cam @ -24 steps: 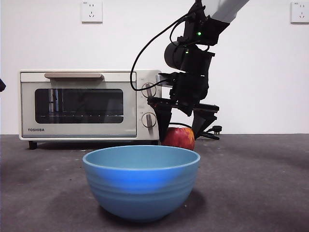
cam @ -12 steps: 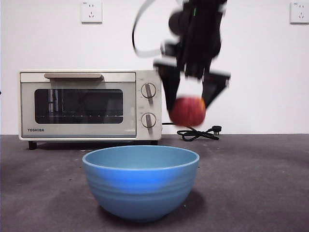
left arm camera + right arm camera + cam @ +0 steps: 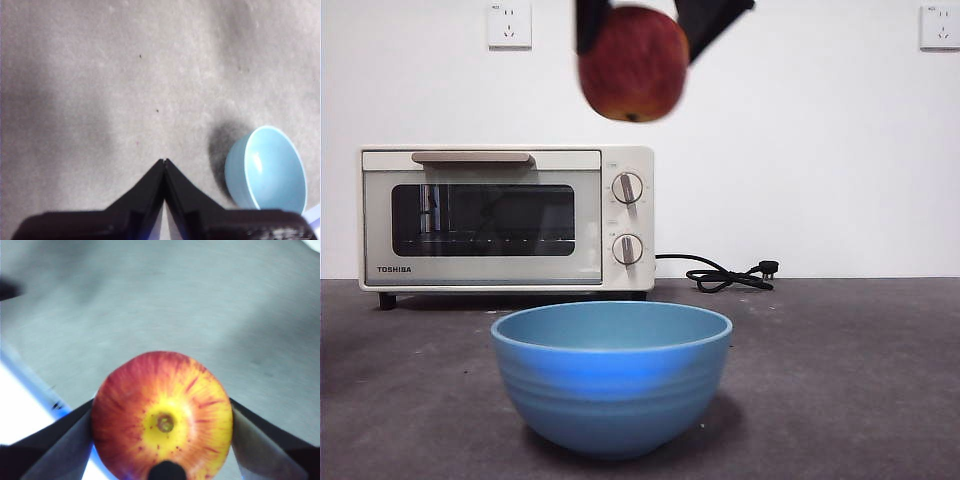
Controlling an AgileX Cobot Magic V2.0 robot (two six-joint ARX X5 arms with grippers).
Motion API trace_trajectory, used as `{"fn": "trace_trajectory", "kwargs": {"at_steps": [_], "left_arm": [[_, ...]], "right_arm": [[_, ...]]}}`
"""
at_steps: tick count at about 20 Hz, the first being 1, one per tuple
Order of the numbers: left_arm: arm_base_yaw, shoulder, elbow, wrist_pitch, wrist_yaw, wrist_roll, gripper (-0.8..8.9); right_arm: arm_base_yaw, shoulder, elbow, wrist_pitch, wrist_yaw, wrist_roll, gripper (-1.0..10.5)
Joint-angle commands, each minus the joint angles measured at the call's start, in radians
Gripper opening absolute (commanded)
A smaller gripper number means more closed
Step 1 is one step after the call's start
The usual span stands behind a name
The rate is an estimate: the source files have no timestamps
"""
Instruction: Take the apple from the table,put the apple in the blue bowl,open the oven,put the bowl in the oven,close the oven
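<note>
Front view: right gripper (image 3: 638, 20) at top edge, only finger tips visible, pinching apple (image 3: 633, 63) high above blue bowl (image 3: 611, 375). Bowl on tabletop (image 3: 840, 380), oven (image 3: 507, 218) behind it, door shut.

Left wrist view: left gripper (image 3: 164, 161) fingers pressed together, over bare tabletop; bowl near, empty.

Right wrist view: 2 fingers (image 3: 65, 440) clamp apple sides; yellow end with dimple faces camera.

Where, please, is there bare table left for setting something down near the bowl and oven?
The table is bare right of the bowl, in front of the cord, and left of the bowl in front of the oven. The strip between bowl and oven is tighter. Overhead, the right tool holds the apple.
</note>
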Motion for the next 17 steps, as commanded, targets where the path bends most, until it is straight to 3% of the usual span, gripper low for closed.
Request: {"fn": "trace_trajectory", "kwargs": {"at_steps": [1, 5, 9, 17], "left_arm": [[-0.002, 0.0, 0.002, -0.001, 0.002, 0.025, -0.04], [-0.002, 0.0, 0.002, -0.001, 0.002, 0.025, -0.04], [-0.002, 0.0, 0.002, -0.001, 0.002, 0.025, -0.04], [-0.002, 0.0, 0.002, -0.001, 0.002, 0.025, -0.04]], "right_arm": [[0.077, -0.04, -0.143, 0.091, 0.018, 0.042, -0.1], [0.166, -0.095, -0.408, 0.296, 0.051, 0.18, -0.1], [0.203, -0.096, -0.553, 0.391, 0.146, 0.261, -0.1], [0.206, -0.096, -0.752, 0.557, 0.146, 0.312, -0.1]]}}
